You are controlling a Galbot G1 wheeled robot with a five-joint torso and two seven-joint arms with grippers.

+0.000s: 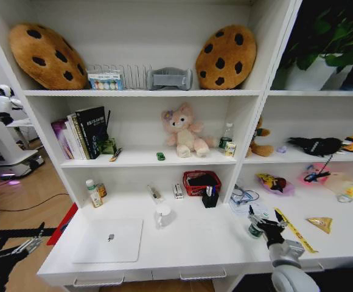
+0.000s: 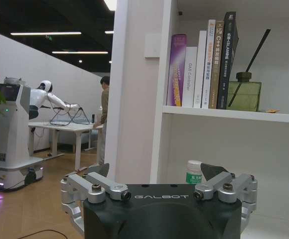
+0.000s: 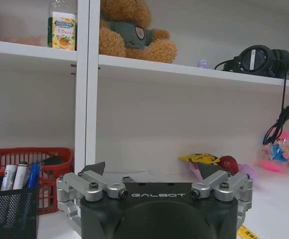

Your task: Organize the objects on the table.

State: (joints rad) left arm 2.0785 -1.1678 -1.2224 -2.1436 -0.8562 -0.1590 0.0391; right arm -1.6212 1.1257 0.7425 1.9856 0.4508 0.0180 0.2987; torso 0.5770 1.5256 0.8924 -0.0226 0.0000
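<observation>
Low at the near left, off the desk's front corner, the left gripper (image 1: 12, 250) hangs with its jaws spread wide and nothing between them; its wrist view looks past the open fingertips (image 2: 97, 171) toward the shelf unit's side. On the table (image 1: 195, 240) nearest that arm lies the laptop (image 1: 108, 240), lid closed and flat, its long axis running roughly along the desk's front edge, slightly skewed. Further right stands a black mesh pen holder (image 1: 210, 198) with markers and a blue pen (image 3: 32, 174) upright in it, in front of a red basket (image 1: 201, 181). Up on the shelf a tiny green toy (image 1: 160, 156) sits beside a plush. At the right the right gripper (image 1: 264, 219) hovers over the desk, jaws wide and empty, by a small jar (image 1: 255, 230). Judging by the scattered clutter on the right, the tidying has hardly begun.
</observation>
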